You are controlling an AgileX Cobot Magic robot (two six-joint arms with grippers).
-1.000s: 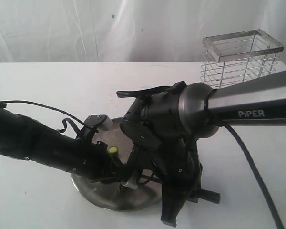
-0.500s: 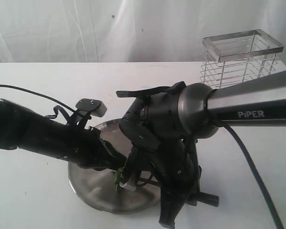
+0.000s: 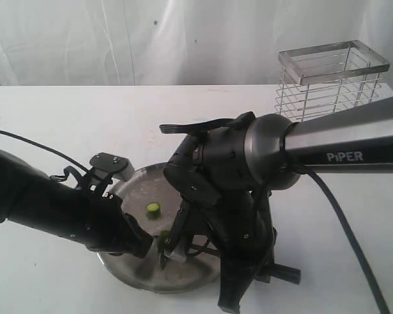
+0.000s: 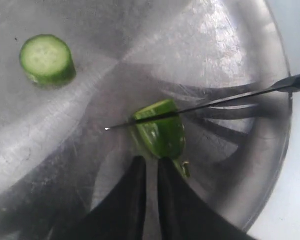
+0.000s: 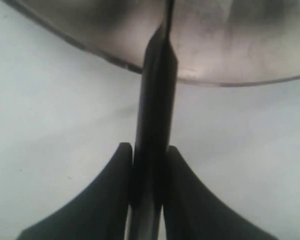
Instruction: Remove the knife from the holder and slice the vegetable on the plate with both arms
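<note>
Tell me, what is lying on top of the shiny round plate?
On the round shiny steel plate lie a round green slice and a glossy green vegetable piece, with the slim dark knife blade across it. The black left claw hides part of its end.

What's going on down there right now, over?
Right gripper clamped on knife. Left gripper nearly shut by vegetable. Blade across vegetable, one slice lying apart on plate. Nothing blocking.

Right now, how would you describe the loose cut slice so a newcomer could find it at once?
Find the round steel plate. On its bare surface lies a small green disc, pale cut face up. Unlike the larger vegetable piece under the knife, it sits alone, touched by nothing.
</note>
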